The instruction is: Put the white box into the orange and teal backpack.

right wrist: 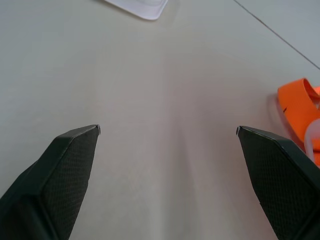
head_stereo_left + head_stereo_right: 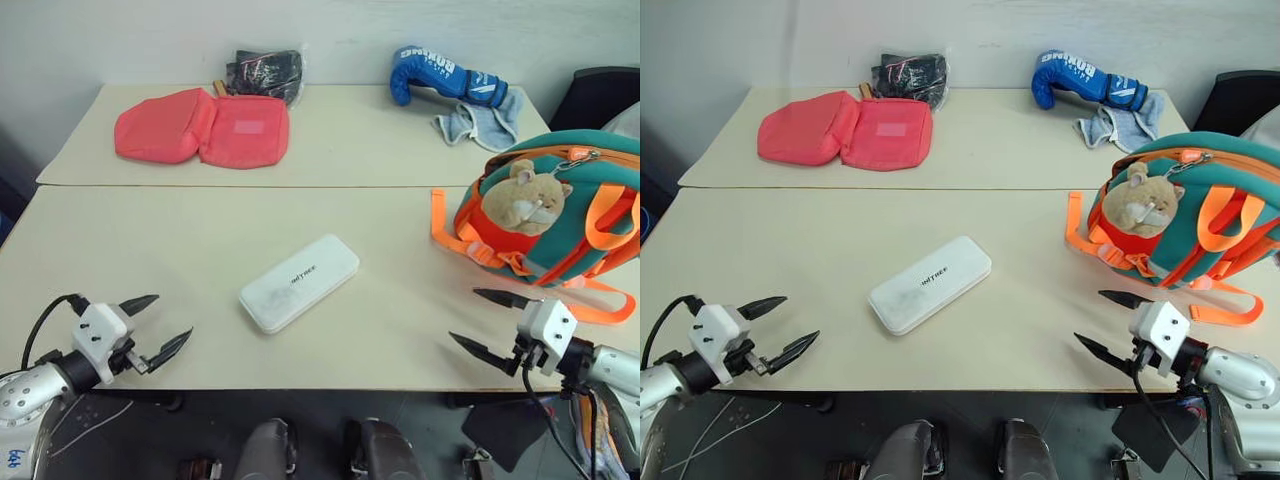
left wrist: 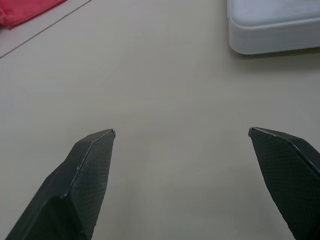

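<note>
The backpack [image 2: 560,205] sits at the right edge of the worktop [image 2: 150,270], a plush hamster [image 2: 522,196] tucked in its front; what is inside cannot be seen. The white box [image 2: 299,282] lies flat mid-worktop, well apart from it, nothing between; its small dark lettering is unreadable. Farther back lie a red pouch [image 2: 203,128], a black bag [image 2: 265,72], a blue boxing glove [image 2: 447,76] with white lettering and a grey cloth [image 2: 480,122]. The left tool [image 2: 155,324] and right tool [image 2: 490,322] are spread wide, empty.
</note>
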### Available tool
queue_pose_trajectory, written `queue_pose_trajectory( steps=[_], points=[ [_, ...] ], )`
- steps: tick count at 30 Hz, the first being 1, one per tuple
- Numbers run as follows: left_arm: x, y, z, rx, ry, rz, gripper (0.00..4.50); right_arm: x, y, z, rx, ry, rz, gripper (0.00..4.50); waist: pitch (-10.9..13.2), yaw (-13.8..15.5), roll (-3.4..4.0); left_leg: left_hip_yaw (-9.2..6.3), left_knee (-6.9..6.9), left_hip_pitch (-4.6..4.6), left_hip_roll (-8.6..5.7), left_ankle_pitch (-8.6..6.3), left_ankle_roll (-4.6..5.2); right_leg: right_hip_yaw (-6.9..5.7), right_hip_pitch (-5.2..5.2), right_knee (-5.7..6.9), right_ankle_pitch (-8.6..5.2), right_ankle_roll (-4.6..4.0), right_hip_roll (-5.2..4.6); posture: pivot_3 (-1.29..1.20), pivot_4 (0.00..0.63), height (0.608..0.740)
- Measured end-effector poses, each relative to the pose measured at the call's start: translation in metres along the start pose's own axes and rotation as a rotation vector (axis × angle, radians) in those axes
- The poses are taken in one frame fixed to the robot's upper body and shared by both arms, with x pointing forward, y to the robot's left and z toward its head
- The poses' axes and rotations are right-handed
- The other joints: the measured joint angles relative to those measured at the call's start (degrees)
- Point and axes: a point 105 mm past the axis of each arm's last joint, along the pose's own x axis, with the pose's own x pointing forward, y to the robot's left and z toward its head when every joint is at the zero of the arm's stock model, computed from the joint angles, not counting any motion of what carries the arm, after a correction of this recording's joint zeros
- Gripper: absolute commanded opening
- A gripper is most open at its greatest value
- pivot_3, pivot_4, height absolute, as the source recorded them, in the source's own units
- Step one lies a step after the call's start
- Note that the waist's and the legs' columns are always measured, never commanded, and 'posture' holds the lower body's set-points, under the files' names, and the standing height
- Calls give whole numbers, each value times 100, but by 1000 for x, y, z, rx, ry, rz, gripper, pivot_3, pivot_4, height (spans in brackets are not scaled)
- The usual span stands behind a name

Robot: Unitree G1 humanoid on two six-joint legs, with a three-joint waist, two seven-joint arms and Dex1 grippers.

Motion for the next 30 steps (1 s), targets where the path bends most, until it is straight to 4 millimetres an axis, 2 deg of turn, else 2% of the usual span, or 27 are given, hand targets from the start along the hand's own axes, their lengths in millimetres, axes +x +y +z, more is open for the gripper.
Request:
queue_pose_trajectory(
  steps=[6, 10, 11, 14, 16, 17, 20, 24, 26, 28, 30],
  points=[
    [1, -1, 3, -9, -13, -20, 4498, 7, -12, 8, -29, -44, -19, 4488, 0, -2, 0, 2, 1, 1, 2, -12, -28, -2, -4, 5, 0, 0, -2, 0, 150, 740],
    [1, -6, 6, -68, -32, -54, 4498, 18, -6, 10, 7, -79, 16, 4488, 0, 1, 0, 2, -2, -5, 3, 1, -8, -5, -11, 4, 0, -1, -2, 0, 150, 740],
    [1, -7, 7, -81, -31, -58, 4500, 24, -5, 13, 27, -97, 24, 4309, 0, -7, 0, 3, -1, -5, 3, 1, -8, -4, -12, 4, 0, -1, -2, 0, 150, 740],
    [-3, -5, 9, -103, -30, -53, 3883, 45, -3, 26, 77, -133, 60, 3526, 0, -45, 0, 9, 2, -3, 7, 1, -8, -6, -13, 9, 0, -1, -4, 0, 150, 740],
    [-4, -10, 11, -124, -32, -39, 3273, 70, -1, 39, 104, -147, 95, 2822, 0, -104, -1, 9, 2, -4, 8, -1, -18, -8, -19, 17, 1, -2, -9, 0, 150, 740],
    [-2, -16, 13, -144, -31, -33, 2972, 88, 2, 48, 106, -148, 118, 2479, 0, -133, 0, 9, 1, -5, 8, -8, -33, -8, -24, 20, 1, -3, -12, 0, 150, 740],
    [10, -28, 20, -219, -66, 26, 2021, 119, 13, 61, 124, -151, 135, 1443, 0, -125, 0, 8, -3, -14, 7, 6, -19, -13, -34, 25, 1, -3, -12, 0, 150, 740],
    [26, -58, 19, -331, -54, 75, 716, 145, 1, 66, 88, -107, 6, 21, -2, -93, -6, 10, 7, -31, -1, 19, -39, -14, -39, 21, 1, -2, -12, 0, 150, 740],
    [27, -68, 13, -337, 4, 91, 75, 152, -12, 63, 78, -67, -89, 0, -4, -95, -8, 12, 8, -32, -2, 19, -37, -13, -39, 19, 2, -1, -12, 0, 150, 740],
    [27, -70, 7, -330, 47, 109, 21, 158, -20, 59, 85, -35, -153, 0, -4, -106, -8, 11, 6, -31, -1, 20, -35, -15, -40, 21, 2, -1, -12, 0, 150, 740],
    [31, -71, 7, -369, 41, 133, 21, 166, -19, 54, 99, -20, -171, 0, -4, -114, -8, 9, 5, -31, -1, 17, -15, -16, -42, 29, 2, -2, -12, 0, 150, 740]
  ],
)
